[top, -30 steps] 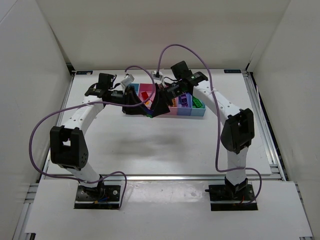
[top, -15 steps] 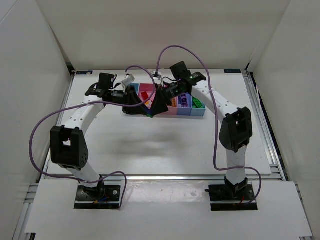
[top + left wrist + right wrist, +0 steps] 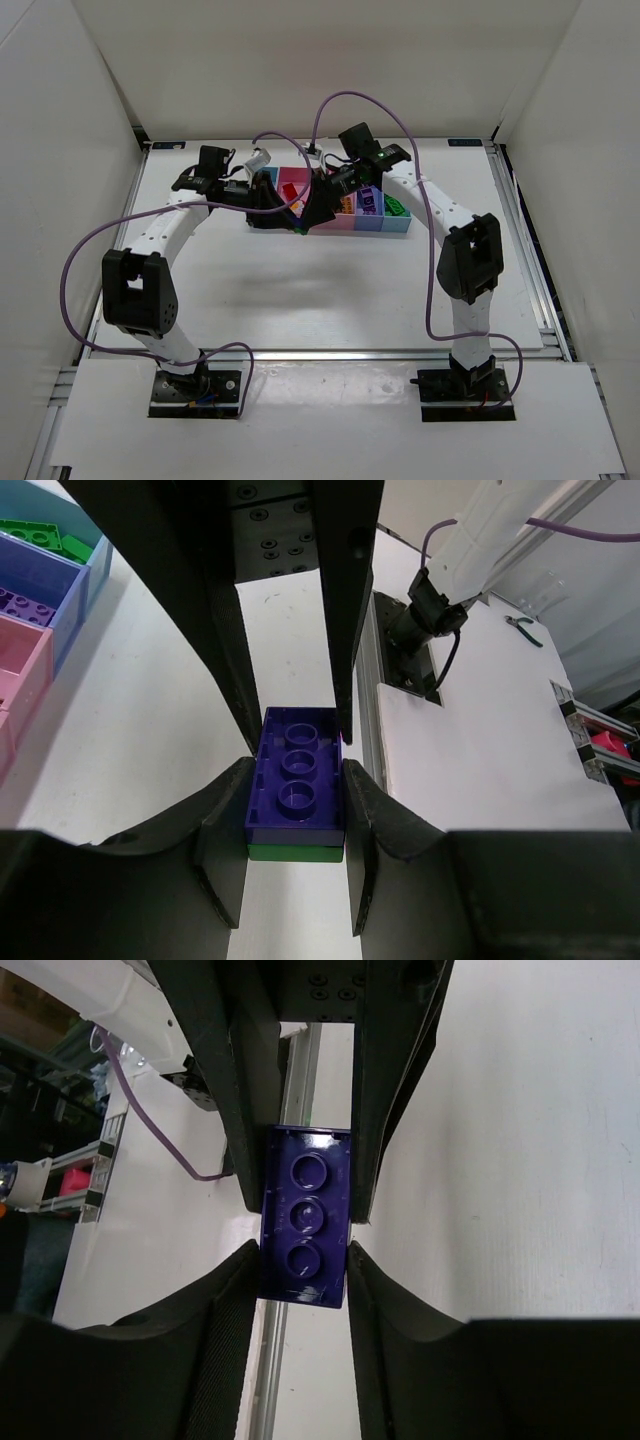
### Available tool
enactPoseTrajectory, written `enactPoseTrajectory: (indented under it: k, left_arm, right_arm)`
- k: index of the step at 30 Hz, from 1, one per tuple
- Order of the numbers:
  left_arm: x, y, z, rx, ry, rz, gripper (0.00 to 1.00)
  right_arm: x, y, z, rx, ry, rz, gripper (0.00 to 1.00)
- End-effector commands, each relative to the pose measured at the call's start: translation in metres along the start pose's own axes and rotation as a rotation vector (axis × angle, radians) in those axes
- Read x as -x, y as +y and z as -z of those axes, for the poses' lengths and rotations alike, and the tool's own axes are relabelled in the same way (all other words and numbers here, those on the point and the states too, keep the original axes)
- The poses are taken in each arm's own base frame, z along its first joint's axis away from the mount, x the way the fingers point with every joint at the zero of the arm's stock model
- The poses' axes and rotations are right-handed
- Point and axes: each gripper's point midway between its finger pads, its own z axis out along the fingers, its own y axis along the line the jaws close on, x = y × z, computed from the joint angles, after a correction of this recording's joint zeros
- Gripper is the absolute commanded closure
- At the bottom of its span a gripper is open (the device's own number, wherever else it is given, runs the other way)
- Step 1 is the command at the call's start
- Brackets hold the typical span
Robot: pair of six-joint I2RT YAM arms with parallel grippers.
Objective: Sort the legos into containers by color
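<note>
Left tool (image 3: 295, 780): closed on one end of a purple-on-green lego chunk (image 3: 293, 810).
Right tool (image 3: 301, 1252): clamped on the same chunk's other end.
Location: held over the counter (image 3: 300, 290), just before the containers (image 3: 395, 224).

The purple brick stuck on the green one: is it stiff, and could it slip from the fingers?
Probably stiff: the purple brick shows straight, undented edges while pinched. Its glossy sides may slip. The green brick beneath likely needs a firm pull.

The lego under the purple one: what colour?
Green. The lower lego, beneath the purple lego, shows best in left wrist view.
</note>
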Motion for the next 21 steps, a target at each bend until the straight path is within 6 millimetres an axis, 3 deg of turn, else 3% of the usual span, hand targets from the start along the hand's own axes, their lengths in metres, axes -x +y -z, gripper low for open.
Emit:
enactPoseTrajectory:
  k: [1, 4, 8, 11, 21]
  left_arm:
    - [0.0155, -0.0153, -0.0034, -0.053, -0.018, -0.058, 0.78]
    - [0.0161, -0.0156, -0.0033, -0.054, -0.018, -0.061, 0.78]
    - [0.0178, -0.0158, -0.0037, -0.054, -0.018, -0.069, 0.79]
    - [0.0186, -0.0156, -0.0032, -0.054, -0.019, -0.067, 0.78]
    - [0.0173, -0.0164, -0.0039, -0.049, -0.015, -0.066, 0.76]
  right_arm:
    - [0.0158, 0.0008, -0.0004, 0.011, -0.024, 0.075, 0.59]
    - [0.0144, 0.0026, -0.0027, 0.015, -0.019, 0.072, 0.59]
    - [0.0118, 0.0002, -0.0048, -0.006, -0.007, 0.065, 0.49]
    - [0.0110, -0.0018, -0.0053, -0.009, -0.005, 0.062, 0.50]
    - [0.0104, -0.0006, -0.0068, 0.003, -0.004, 0.078, 0.80]
